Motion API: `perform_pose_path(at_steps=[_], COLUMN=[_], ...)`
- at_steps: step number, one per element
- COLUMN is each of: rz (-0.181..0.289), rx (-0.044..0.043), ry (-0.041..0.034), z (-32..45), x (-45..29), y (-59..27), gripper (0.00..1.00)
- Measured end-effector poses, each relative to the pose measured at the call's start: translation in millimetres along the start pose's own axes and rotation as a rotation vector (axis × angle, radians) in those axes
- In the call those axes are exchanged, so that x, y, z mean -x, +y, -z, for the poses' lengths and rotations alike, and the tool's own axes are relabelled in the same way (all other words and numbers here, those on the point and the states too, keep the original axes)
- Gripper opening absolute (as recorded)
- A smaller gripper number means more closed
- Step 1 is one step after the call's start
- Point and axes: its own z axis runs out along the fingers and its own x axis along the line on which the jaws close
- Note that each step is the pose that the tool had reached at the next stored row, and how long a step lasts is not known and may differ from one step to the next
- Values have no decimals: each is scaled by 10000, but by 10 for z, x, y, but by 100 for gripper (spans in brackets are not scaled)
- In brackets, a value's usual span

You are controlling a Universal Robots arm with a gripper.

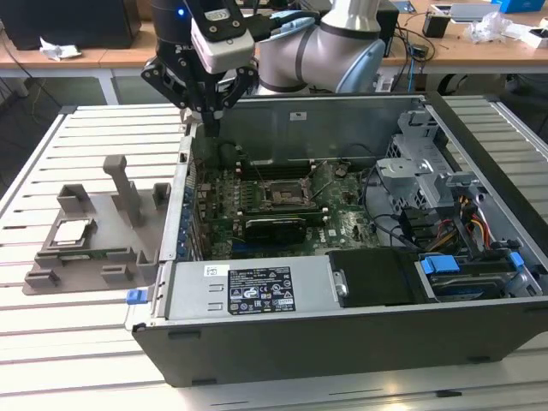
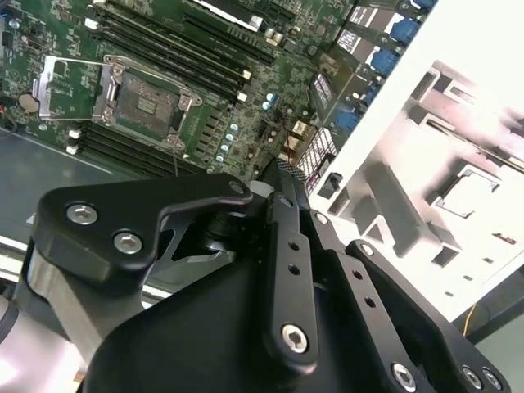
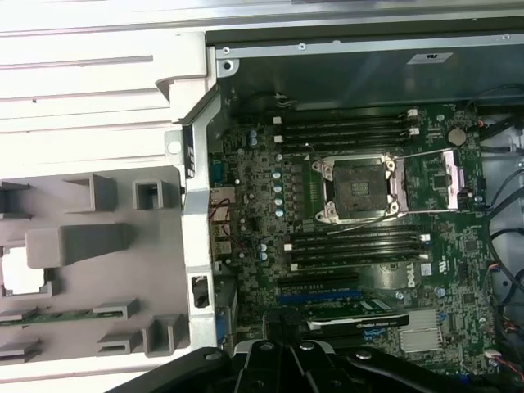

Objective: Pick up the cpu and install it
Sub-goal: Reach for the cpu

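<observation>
The cpu [image 1: 73, 231], a small silver square with a pale rim, lies flat in a recess of the grey fixture [image 1: 128, 235] at the exterior view's left, outside the case. It also shows as a pale square in both wrist views [image 3: 20, 270] [image 2: 472, 184]. My gripper [image 1: 211, 127] hangs above the case's back left corner, fingers together and holding nothing. It is well apart from the cpu. The motherboard socket [image 1: 282, 195] [image 3: 360, 188] [image 2: 147, 106] is bare, its metal load plate [image 3: 450, 176] swung open beside it.
The open computer case [image 1: 257, 342] fills the middle, with a tall left wall [image 3: 196, 205] between fixture and motherboard. Upright posts [image 1: 124, 188] rise from the fixture. Drive cage [image 1: 419, 171] and cables [image 1: 471, 223] crowd the right. Memory slots [image 3: 352, 246] flank the socket.
</observation>
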Motion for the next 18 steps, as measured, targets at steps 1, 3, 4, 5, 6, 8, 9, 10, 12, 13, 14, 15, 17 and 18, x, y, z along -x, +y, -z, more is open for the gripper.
perform_pose_path(at_steps=[1, 3, 4, 5, 6, 8, 9, 10, 12, 13, 14, 15, 17, 18], rz=[0, 1, 1, 1, 0, 0, 1, 0, 1, 0, -1, 0, 0, 0], rx=[1, 1, 1, 1, 1, 1, 1, 1, 1, 1, 2, 1, 1, 1], ry=[0, 0, 0, 0, 0, 0, -1, 0, 0, 0, -1, -1, 0, 0], z=[0, 1, 2, 3, 3, 5, 6, 7, 8, 8, 9, 10, 11, 12], x=[-28, -72, -104, -121, -144, -223, -243, -270, -307, -340, -361, -382, -420, -483], y=[-2, -6, -8, -9, -11, -16, -18, -20, -23, -25, -27, -28, -31, -36], gripper=[11, 11, 11, 11, 11, 11, 11, 11, 11, 11, 11, 11, 11, 11])
